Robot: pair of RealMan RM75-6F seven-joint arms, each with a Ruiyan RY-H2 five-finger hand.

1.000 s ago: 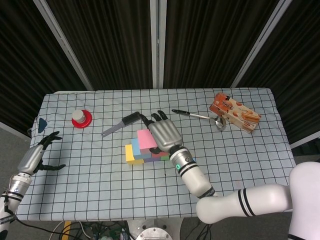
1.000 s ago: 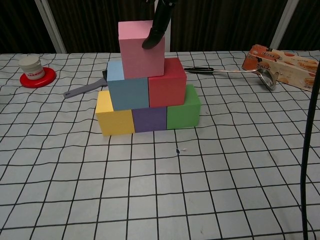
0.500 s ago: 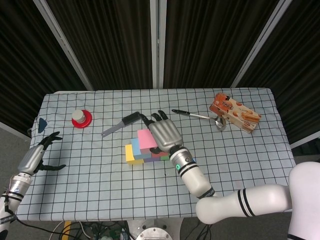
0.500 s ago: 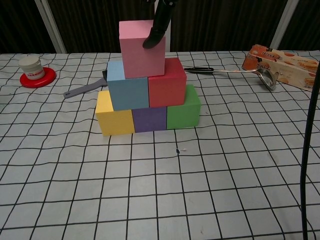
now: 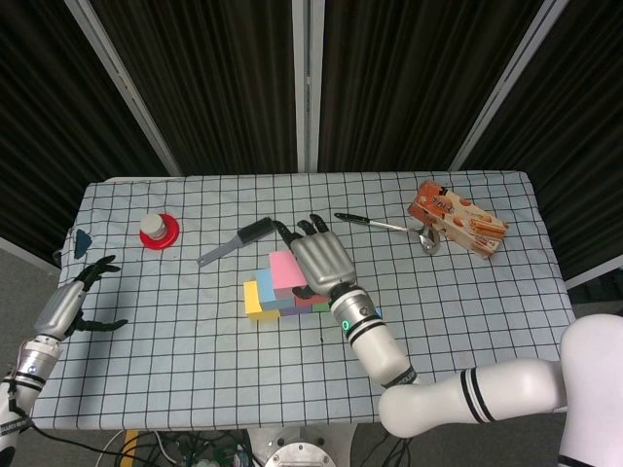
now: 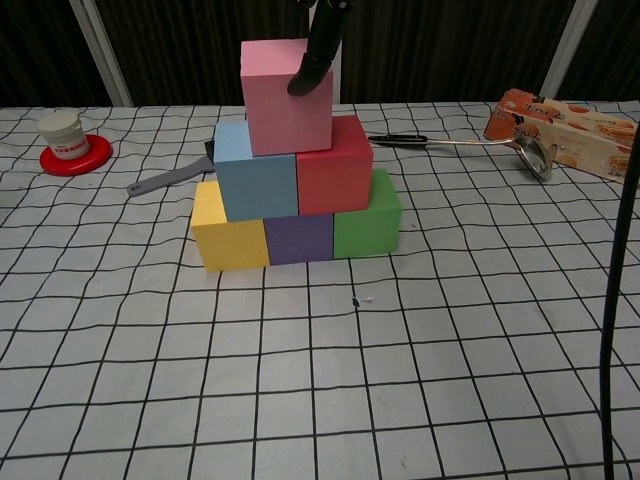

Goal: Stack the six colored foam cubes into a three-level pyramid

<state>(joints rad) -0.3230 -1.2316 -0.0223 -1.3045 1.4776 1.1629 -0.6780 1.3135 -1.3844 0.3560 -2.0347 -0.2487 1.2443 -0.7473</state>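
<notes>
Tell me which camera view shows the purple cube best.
The chest view. There the purple cube shows its whole front face, in the middle of the bottom row between the yellow cube and the green cube. In the head view only a thin sliver of it shows, below the upper cubes.

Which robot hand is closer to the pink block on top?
The right hand. It sits right at the pink block, with a finger touching its front face. The left hand is far off at the table's left edge, holding nothing.
</notes>
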